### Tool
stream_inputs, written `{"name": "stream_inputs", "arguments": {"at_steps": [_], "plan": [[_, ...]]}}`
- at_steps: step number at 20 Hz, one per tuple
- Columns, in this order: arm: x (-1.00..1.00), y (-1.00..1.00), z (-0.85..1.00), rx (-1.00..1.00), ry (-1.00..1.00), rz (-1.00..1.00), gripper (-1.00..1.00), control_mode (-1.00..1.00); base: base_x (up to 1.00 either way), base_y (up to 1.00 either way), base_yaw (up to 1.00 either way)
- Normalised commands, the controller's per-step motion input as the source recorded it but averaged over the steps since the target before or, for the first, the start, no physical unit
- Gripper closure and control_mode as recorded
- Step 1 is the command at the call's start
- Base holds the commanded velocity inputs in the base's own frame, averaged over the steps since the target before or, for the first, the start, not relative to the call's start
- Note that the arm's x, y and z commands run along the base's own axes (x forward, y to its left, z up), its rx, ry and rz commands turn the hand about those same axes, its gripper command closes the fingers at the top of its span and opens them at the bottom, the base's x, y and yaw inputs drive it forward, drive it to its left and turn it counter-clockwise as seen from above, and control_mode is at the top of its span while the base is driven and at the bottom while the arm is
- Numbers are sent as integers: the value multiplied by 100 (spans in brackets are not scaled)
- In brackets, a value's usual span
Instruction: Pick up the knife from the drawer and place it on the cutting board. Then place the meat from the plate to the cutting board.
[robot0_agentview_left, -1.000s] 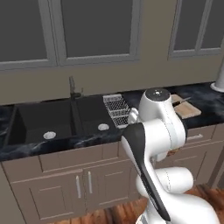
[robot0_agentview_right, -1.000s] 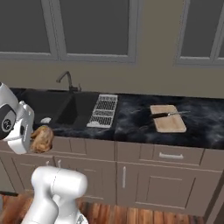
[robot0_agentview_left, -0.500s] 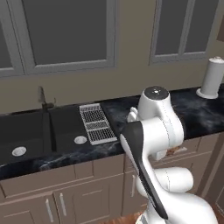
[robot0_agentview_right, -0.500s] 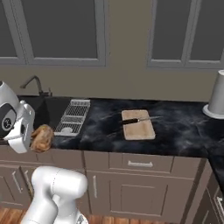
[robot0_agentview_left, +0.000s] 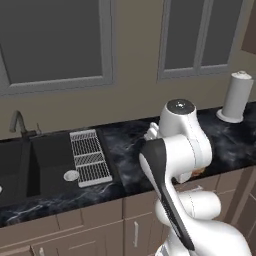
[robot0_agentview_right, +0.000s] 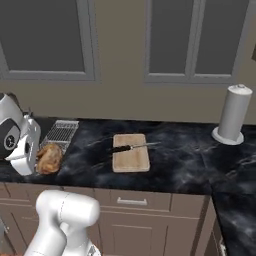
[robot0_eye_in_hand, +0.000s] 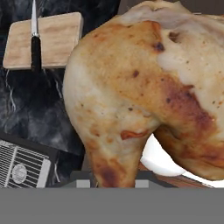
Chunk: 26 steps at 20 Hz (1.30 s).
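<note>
Two cameras look forward and down over a dark marble counter (robot0_agentview_right: 180, 160) from behind a white robot arm (robot0_agentview_left: 172, 150). The left one faces a white drying rack (robot0_agentview_left: 89, 157); the right one faces a cutting board (robot0_agentview_right: 131, 152). Both share the counter and rack. A third, on the hand, sits very close to roasted meat (robot0_eye_in_hand: 144, 92).

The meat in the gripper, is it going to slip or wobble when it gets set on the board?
The meat looks lumpy and glossy, so it may slip in the gripper. Rounded underneath, it would probably rock on the flat cutting board, perhaps nudging the knife.
</note>
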Motion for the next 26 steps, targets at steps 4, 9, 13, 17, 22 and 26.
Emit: {"name": "stream_inputs", "arguments": {"at_steps": [4, 9, 13, 17, 22, 26], "plan": [[0, 0, 0, 0, 0, 0, 100, 100, 55, -29, 2], [0, 0, 0, 0, 0, 0, 100, 100, 58, -26, 6], [0, 0, 0, 0, 0, 0, 100, 100, 56, -30, 10], [0, 0, 0, 0, 0, 0, 100, 100, 50, -36, 14], [46, -62, -7, 1, 6, 17, 100, -100, 0, 0, 0], [51, -79, -12, 2, 9, 14, 100, -100, 0, 0, 0]]}}
